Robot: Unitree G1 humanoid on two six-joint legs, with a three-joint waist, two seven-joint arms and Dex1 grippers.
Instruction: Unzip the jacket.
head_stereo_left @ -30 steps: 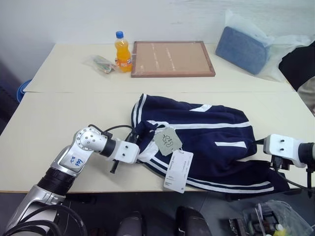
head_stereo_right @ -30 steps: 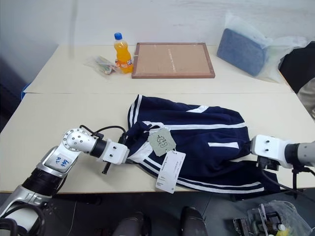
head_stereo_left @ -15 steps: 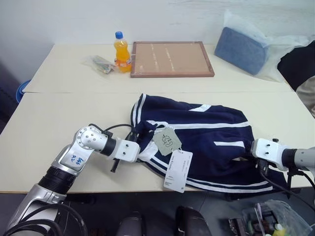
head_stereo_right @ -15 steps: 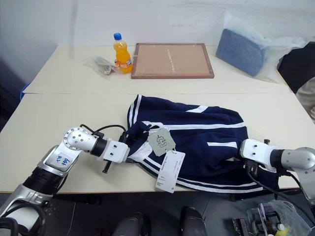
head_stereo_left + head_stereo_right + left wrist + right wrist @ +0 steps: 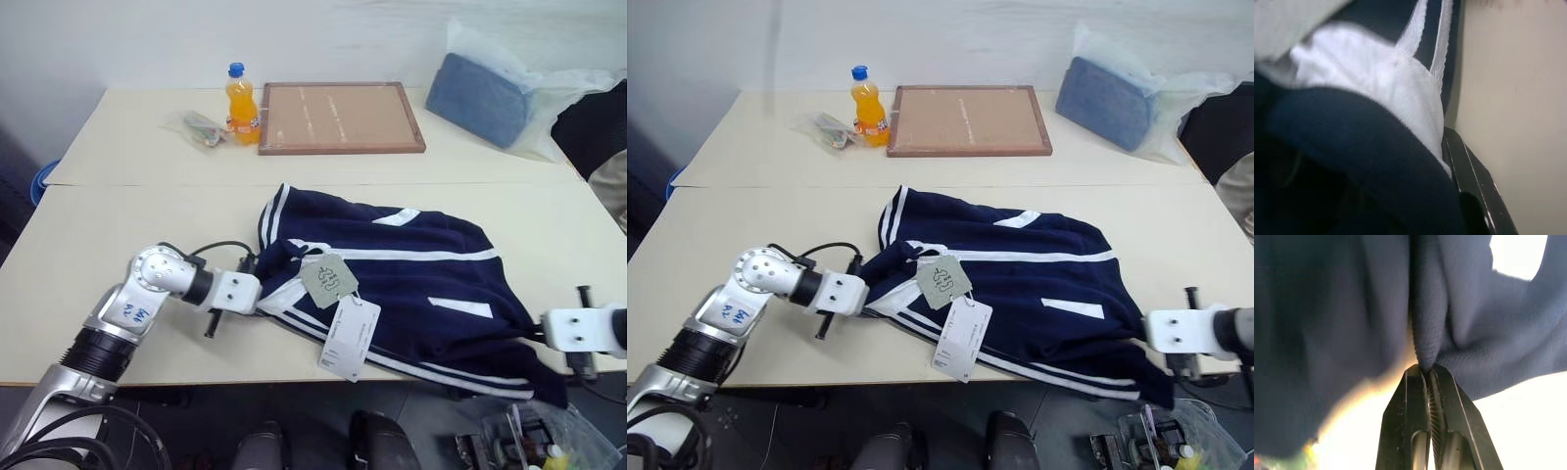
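Note:
The navy jacket (image 5: 411,274) with white stripes lies across the front table, pulled out lengthwise. A grey hang tag (image 5: 330,279) and a white one (image 5: 350,336) rest on it near the collar. My left gripper (image 5: 259,292) is shut on the jacket's collar end; in the left wrist view navy and white fabric covers all but one black finger (image 5: 1469,181). At the jacket's right end near the table's front edge, my right gripper (image 5: 537,333) is shut on a fold of navy cloth, pinched between its tips (image 5: 1426,372). The zipper is hidden.
An orange soda bottle (image 5: 241,104), a small wrapped packet (image 5: 199,127) and a wooden-framed board (image 5: 341,117) stand on the far table. A blue cushion in clear plastic (image 5: 485,85) lies at the back right, with dark clothing (image 5: 593,122) beside it.
My right gripper shut on the jacket's right end and pulled it right, toward the front edge. My left gripper drew the collar end left, stretching the jacket flatter.

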